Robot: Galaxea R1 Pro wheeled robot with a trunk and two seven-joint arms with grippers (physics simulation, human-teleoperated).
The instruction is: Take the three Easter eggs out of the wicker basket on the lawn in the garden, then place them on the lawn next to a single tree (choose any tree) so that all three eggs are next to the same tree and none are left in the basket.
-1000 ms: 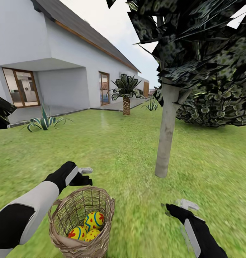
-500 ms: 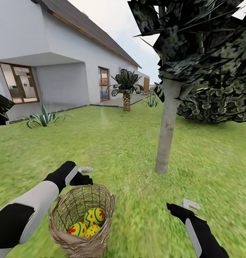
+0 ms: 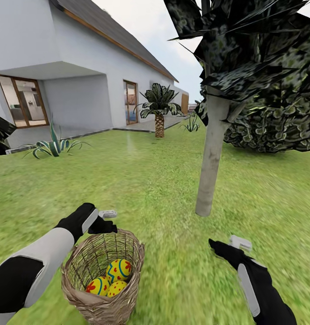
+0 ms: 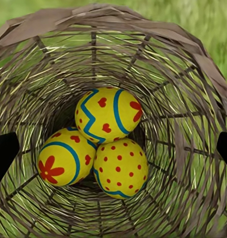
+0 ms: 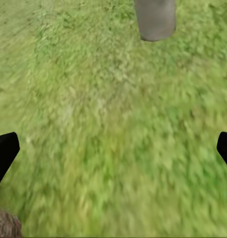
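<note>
Wicker basket (image 3: 103, 275) was our landmark, sitting on the lawn (image 3: 150, 189) with all three Easter eggs (image 4: 104, 141) inside. Versus a second earlier: the whole head view had shifted a little, so that was camera motion, not things moving. Relative to the basket, our left gripper (image 3: 105, 220) kept its spot over the far rim. Our right gripper (image 3: 225, 243) had crept up and forward, a bit nearer the tree (image 3: 211, 153).

Tool state: in the left wrist view we saw both fingertips (image 4: 4, 151) wide apart, straddling the basket mouth, nothing between them but air above the eggs. Right wrist view showed its fingertips (image 5: 4, 148) spread wide as well, over bare grass, holding nothing.

Edges and room: the basket rim ringed the eggs closely, and the eggs sat packed together at the bottom, touching each other. Between basket and tree trunk we had open grass, unobstructed. Beyond the basket the lawn ran clear up to the house (image 3: 60, 67).

Counts: three eggs, one with hearts and zigzag on top of the other two, one with a flower, one with dots. One basket. Two grippers. One pale-trunked tree beyond the basket to its right, one short palm (image 3: 159, 113) far behind it, two spiky plants (image 3: 53, 146) by the house, one dark shrub (image 3: 272, 128) behind the tree.
</note>
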